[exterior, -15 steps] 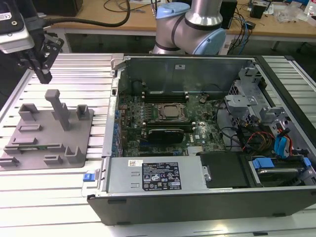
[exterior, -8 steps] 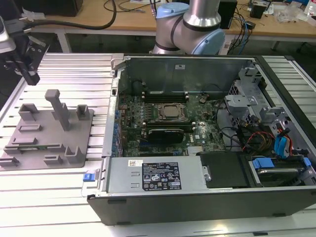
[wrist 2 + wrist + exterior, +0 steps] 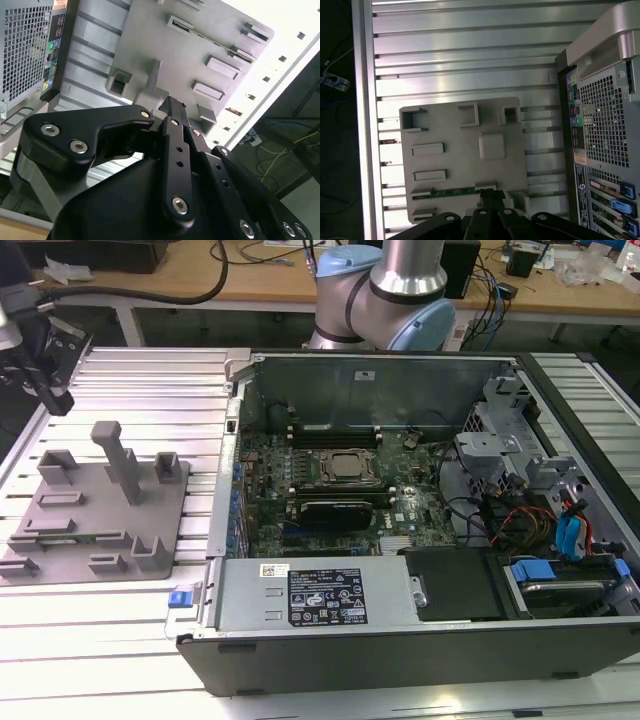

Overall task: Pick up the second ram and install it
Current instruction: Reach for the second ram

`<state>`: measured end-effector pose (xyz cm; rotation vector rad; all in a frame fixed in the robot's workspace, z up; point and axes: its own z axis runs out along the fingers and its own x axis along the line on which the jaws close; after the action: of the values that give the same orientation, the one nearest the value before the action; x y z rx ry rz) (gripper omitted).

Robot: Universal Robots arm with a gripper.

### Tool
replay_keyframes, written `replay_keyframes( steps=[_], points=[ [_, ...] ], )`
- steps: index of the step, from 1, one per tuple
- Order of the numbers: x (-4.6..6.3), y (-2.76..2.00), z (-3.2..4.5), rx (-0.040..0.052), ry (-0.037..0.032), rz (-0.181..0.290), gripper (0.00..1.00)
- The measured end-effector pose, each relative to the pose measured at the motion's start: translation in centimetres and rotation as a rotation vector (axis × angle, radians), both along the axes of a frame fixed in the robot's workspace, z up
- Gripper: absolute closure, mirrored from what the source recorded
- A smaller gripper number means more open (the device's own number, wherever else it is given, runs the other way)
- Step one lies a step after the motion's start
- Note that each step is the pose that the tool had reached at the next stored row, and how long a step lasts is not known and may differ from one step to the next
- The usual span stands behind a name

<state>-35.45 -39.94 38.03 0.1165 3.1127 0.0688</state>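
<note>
Green second ram [image 3: 451, 191] lies in the grey fixture [image 3: 465, 165], well below the closed, empty pincer [image 3: 493, 193]; a good grasp needs it opened, square across the stick's long edges.

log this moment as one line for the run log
phase: pre-grasp | tool: shut, empty, over grey fixture plate | second ram: lying in plate slot, not yet picked | computer case: open

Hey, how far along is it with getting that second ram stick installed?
Done: nothing visible yet. The second ram lies in its slot on the grey fixture, beside the open computer case. In hand: the gripper hangs high over the fixture, well away from the ram, not holding it. Left: both pickup and installation.
</note>
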Motion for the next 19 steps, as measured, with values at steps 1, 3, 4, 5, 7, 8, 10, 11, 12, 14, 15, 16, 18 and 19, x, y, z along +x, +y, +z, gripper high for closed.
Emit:
replay_keyframes(
  steps=[1,3,4,5,7,8,10,11,12,14,15,16,18,19],
  points=[
    [-0.1,0.0,-0.02,-0.0001,0.0001,0.0,0.92],
    [-0.4,-0.03,-0.14,0.0,0.0,0.0,0.92],
    [-0.5,-0.06,-0.24,0.0,0.0,0.0,0.92],
    [-0.6,-0.11,-0.33,0.0001,-0.0001,0.0,0.92],
    [-0.7,-0.33,-0.58,0.0,0.0001,0.0,0.92],
    [-0.8,-0.54,-0.73,0.0,0.0001,0.0,0.92],
    [-0.9,-0.86,-0.97,0.0,0.0,0.0,0.92],
    [-1.0,-0.94,-1.04,0.0,0.0,0.0,0.92],
    [-1.0,-1.0,-1.11,0.0,0.0,0.0,0.92],
    [-1.2,-1.14,-1.31,0.0,-0.0001,0.0,0.92],
    [-1.3,-1.16,-1.39,0.0001,-0.0002,0.0,0.92],
    [-1.4,-1.17,-1.52,0.0,-0.0001,0.0,0.92],
    [-1.6,-1.19,-1.68,-0.0001,0.0002,0.0,0.92],
    [-1.8,-1.22,-1.95,-0.0001,0.0,0.0,0.92]
  ],
)
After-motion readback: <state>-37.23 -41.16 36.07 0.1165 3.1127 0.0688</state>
